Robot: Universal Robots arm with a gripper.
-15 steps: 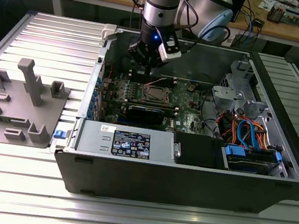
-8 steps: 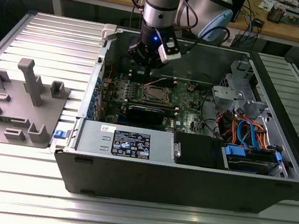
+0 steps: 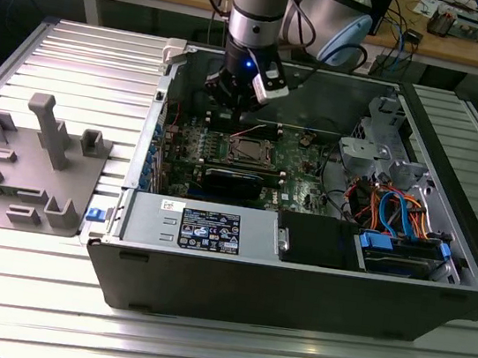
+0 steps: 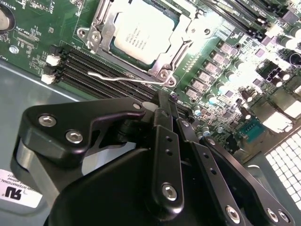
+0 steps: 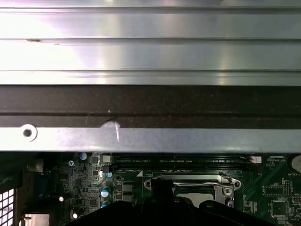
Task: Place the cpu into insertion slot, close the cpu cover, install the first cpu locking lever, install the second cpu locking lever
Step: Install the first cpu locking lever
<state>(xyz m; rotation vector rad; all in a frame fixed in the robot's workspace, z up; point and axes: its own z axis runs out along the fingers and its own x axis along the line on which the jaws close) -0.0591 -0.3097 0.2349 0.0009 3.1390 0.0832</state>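
cpu (image 4: pixel 141 35) seated in insertion slot (image 4: pixel 162 63), cpu cover (image 4: pixel 101 21) closed over it

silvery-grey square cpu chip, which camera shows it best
The second wrist view: the silvery-grey square cpu chip sits large and unobstructed. The exterior view shows it tiny beside the black gripper; the first wrist view catches an edge.

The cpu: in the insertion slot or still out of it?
In. In the second wrist view the cpu lies flat inside the insertion slot, framed by the cpu cover.
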